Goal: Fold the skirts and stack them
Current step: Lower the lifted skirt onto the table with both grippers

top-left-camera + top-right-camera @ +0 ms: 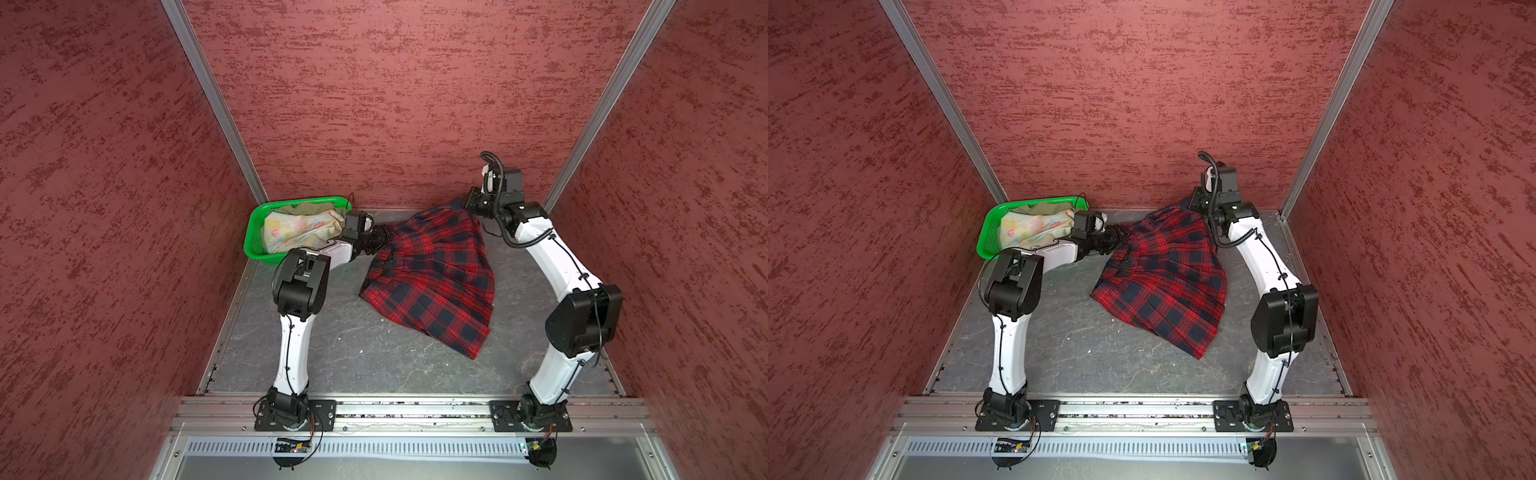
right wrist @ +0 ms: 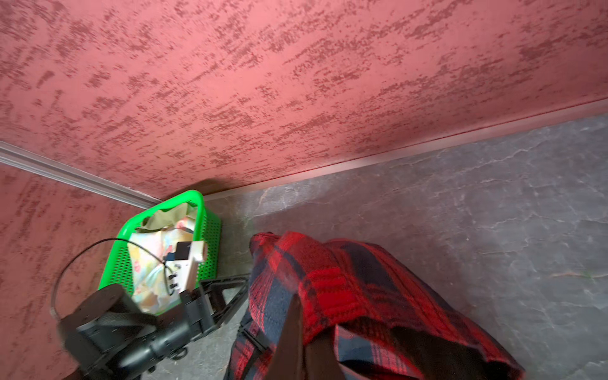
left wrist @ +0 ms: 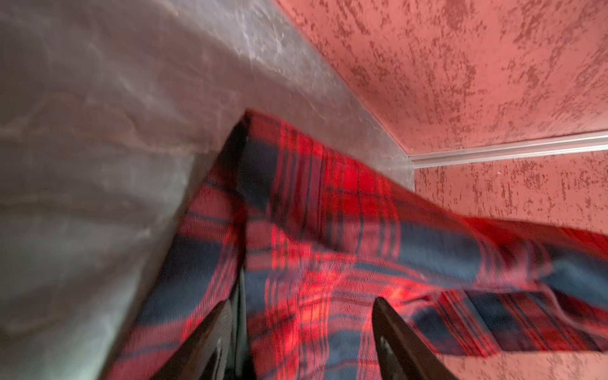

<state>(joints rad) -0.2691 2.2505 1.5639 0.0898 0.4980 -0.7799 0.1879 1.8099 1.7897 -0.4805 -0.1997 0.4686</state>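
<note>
The red-and-navy plaid skirt point(image 1: 432, 282) point(image 1: 1163, 286) hangs from its back right corner and slopes down onto the grey floor. My right gripper point(image 1: 471, 205) point(image 1: 1196, 203) point(image 2: 296, 316) is shut on that raised corner, and cloth drapes over its fingers. My left gripper point(image 1: 384, 239) point(image 1: 1119, 239) point(image 3: 302, 301) is at the skirt's left edge. Its fingers stand apart with plaid cloth point(image 3: 329, 230) between them. The pastel floral skirt point(image 1: 291, 232) point(image 2: 148, 260) and the olive-khaki skirt point(image 1: 316, 206) point(image 2: 167, 215) lie bunched in the basket.
A green perforated basket point(image 1: 253, 237) point(image 1: 986, 232) point(image 2: 125, 230) sits in the back left corner, just behind my left wrist. Red textured walls close in the back and both sides. Bare grey floor point(image 1: 374, 357) lies in front of the plaid skirt.
</note>
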